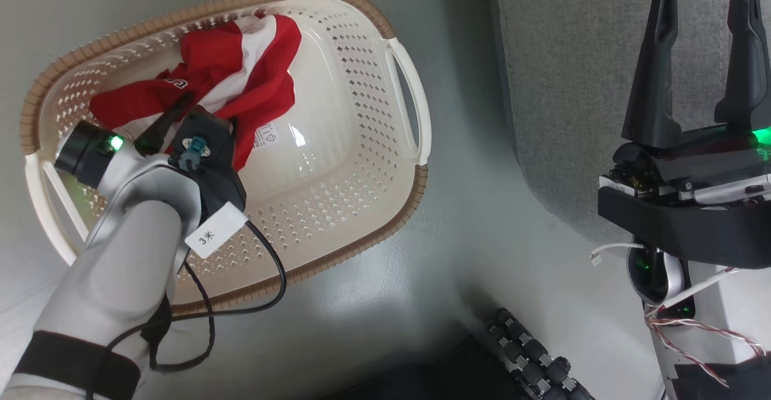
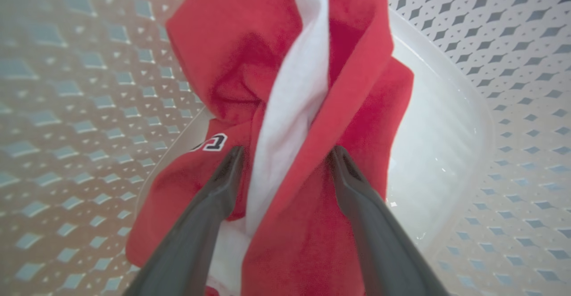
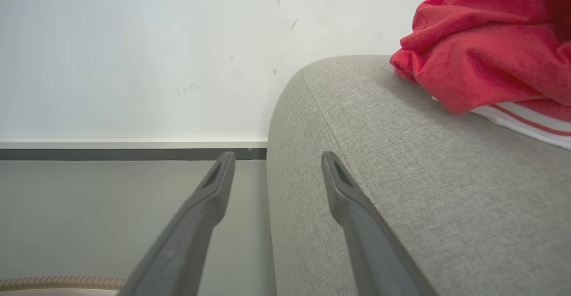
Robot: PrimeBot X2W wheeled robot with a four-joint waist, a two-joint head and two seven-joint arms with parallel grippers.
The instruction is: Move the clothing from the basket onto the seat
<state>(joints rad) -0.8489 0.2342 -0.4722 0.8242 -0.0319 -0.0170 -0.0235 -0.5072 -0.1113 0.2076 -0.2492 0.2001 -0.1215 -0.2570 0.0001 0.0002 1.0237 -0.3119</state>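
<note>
The left tool (image 2: 286,151) was held with its fingers spread wide and nothing gripped. A twisted fold of the clothing (image 2: 357,108) was straddled right at its tips. The fold's white stripe was laid with its long axis running straight ahead from the tool, so a close across it was judged to be the coming move, and this arm was judged much the nearer. Beyond the tips the rest of the red bundle was heaped toward the far wall of the basket (image 2: 513,42), in which this one bundle was seen. The right tool (image 3: 276,158) was likewise held wide open with nothing in it, well apart from the basket, at the edge of the seat (image 3: 401,175). Ahead and to its right another red garment (image 3: 482,55) was seen resting on the seat
</note>
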